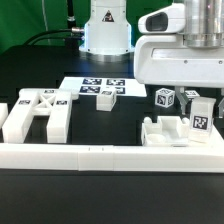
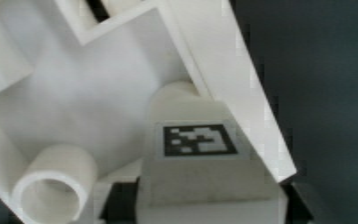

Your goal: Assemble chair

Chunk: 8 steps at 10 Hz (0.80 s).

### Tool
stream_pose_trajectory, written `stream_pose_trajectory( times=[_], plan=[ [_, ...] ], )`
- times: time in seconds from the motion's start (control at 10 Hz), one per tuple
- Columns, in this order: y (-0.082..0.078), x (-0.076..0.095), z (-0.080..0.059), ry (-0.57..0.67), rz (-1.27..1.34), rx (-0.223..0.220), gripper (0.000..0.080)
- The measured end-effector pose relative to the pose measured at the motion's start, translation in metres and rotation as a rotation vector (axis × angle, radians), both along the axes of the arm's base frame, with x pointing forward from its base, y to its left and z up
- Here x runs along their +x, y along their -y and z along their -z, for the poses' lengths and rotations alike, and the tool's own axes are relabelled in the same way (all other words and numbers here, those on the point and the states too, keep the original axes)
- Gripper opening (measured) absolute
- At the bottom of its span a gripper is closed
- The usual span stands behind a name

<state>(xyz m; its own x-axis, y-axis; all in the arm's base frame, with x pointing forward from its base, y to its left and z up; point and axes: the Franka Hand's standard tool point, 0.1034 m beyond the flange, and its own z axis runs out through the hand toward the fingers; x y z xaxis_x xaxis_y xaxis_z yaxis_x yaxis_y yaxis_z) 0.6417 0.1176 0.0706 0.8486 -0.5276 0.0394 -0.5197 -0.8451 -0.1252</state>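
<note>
Here the gripper (image 2: 208, 203) is clamped on a tagged leg (image 2: 197, 140), over a white panel (image 1: 165, 132) near the desk's (image 1: 110, 195) front edge, at the exterior view's right. A round peg (image 2: 51, 185) lies just beside the leg. The rail (image 1: 100, 157) runs along the front. A tagged cube (image 1: 163, 98) sits behind the panel, and the marker board (image 1: 100, 88) lies mid-desk. An H-shaped frame (image 1: 40, 112) is well apart at the left.

The marker board (image 1: 95, 88) lies flat on the black table (image 1: 120, 200), behind the long white border rail (image 1: 100, 156).
</note>
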Motion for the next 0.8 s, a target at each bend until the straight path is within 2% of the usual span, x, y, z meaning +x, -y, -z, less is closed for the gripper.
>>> stream_pose_trajectory(
  times=[0.4, 0.8],
  plan=[
    [0.0015, 0.0002, 0.0002, -0.022, 0.232, 0.033, 0.0288],
    [-0.0017, -0.0022, 0.0008, -0.059, 0.577, 0.076, 0.0288]
  ],
)
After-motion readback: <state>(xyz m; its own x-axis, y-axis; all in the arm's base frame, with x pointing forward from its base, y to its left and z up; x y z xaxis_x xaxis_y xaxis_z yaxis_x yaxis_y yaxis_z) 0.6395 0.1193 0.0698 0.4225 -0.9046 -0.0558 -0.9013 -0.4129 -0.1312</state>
